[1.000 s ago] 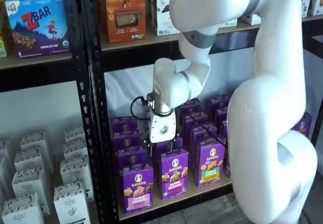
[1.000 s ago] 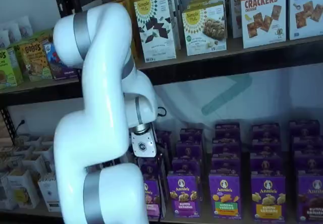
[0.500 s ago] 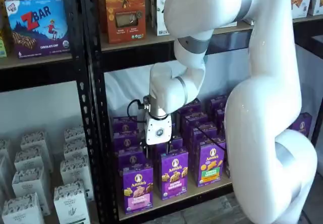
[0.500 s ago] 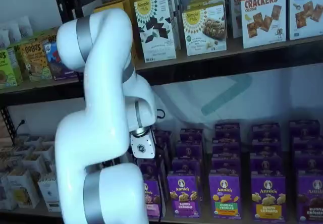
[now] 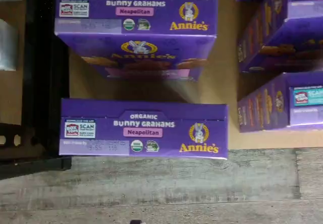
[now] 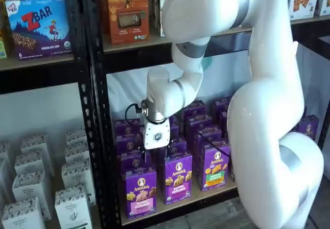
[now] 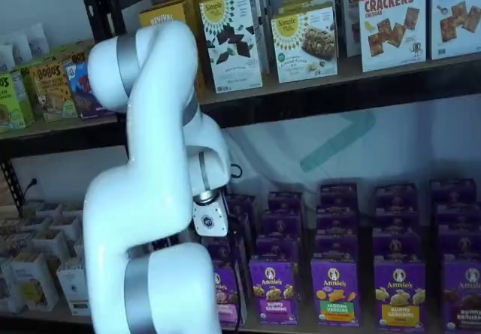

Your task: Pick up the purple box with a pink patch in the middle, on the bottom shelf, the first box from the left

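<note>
Claw has shifted left above the purple box.

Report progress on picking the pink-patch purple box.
Done: the tool hangs above the leftmost column of purple cartons. In hand: nothing; its white body shows, fingers unclear. Left: descend, grip and lift the purple box, standing untouched at the bottom shelf front edge.

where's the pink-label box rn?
In a shelf view, the purple box stands at the front left corner of the bottom shelf, beside the black upright, left of a violet-label box.
</note>
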Action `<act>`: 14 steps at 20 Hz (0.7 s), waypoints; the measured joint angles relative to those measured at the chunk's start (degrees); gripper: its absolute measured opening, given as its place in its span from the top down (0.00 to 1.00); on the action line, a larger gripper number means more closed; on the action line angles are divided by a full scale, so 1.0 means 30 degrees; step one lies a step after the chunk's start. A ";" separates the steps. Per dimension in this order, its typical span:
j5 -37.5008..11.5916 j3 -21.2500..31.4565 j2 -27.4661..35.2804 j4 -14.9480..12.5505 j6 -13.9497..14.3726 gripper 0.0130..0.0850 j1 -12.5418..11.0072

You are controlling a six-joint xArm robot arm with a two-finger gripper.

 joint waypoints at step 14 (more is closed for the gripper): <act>-0.0418 -0.1197 0.1602 0.1253 -0.1285 0.00 -0.0100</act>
